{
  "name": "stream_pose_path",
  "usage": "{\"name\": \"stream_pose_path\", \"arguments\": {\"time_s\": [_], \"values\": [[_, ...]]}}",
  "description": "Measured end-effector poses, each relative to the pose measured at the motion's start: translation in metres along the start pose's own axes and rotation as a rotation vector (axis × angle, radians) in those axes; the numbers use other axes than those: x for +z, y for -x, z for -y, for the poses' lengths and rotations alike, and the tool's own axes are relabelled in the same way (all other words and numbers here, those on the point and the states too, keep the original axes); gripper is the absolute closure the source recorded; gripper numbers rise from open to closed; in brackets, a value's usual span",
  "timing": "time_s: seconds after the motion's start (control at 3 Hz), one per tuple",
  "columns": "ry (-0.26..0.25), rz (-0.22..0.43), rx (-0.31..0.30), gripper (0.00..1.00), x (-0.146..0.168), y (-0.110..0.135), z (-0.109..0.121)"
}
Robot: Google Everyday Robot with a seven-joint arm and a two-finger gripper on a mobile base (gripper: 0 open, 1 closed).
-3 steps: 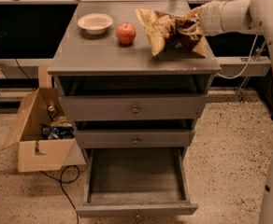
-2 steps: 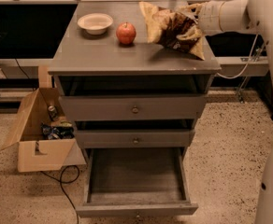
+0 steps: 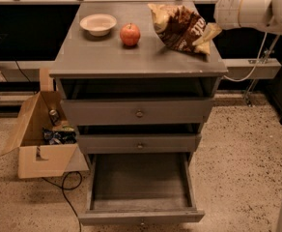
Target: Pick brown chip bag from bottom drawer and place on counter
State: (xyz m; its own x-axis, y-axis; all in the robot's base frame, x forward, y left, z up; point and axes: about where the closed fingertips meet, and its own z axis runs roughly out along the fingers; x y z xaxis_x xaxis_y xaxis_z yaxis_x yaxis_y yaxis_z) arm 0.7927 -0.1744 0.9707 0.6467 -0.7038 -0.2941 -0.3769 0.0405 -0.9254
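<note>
The brown chip bag point(image 3: 180, 27) lies tilted on the right side of the counter point(image 3: 107, 57), dark brown with white lettering and tan ends. My gripper point(image 3: 212, 8) is at the bag's right end, at the tip of the white arm that comes in from the upper right. It is open, and the bag rests on the counter. The bottom drawer point(image 3: 140, 217) is pulled out at the foot of the cabinet. Its grey floor is bare.
A red apple point(image 3: 130, 34) and a white bowl point(image 3: 98, 23) sit on the counter left of the bag. Two partly open drawers point(image 3: 139, 113) are above the bottom one. An open cardboard box point(image 3: 43, 144) with small packets stands on the floor at left, with a cable beside it.
The gripper has let go of the chip bag and risen a little. The bag now rests on the counter with its lettering uncovered.
</note>
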Motion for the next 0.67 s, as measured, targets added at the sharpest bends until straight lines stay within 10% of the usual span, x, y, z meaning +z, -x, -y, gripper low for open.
{"name": "stream_pose_path", "arguments": {"time_s": [0.67], "values": [[-0.187, 0.025, 0.068, 0.0, -0.077, -0.017, 0.039]]}}
